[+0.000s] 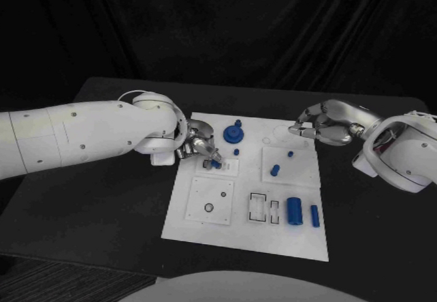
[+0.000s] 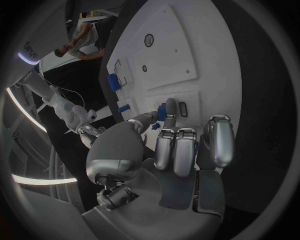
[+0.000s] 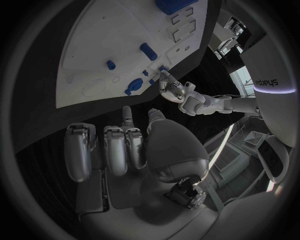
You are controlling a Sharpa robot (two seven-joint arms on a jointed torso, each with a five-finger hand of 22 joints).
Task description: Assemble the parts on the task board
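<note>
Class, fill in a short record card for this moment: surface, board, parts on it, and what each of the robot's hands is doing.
Surface: black table
Board: white task board in the middle of the table
Parts: blue round part at the far end; large blue cylinder and slimmer blue rod near the right edge
Left hand: over the board's left side, pinching a small blue part
Right hand: at the far right corner, fingers curled, holding nothing

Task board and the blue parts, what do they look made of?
Task board: looks like matte white rigid plastic, flat with cut recesses and no glare; could be painted plate. Large blue cylinder: uniform saturated blue with a soft sheen, probably moulded or printed plastic.
</note>
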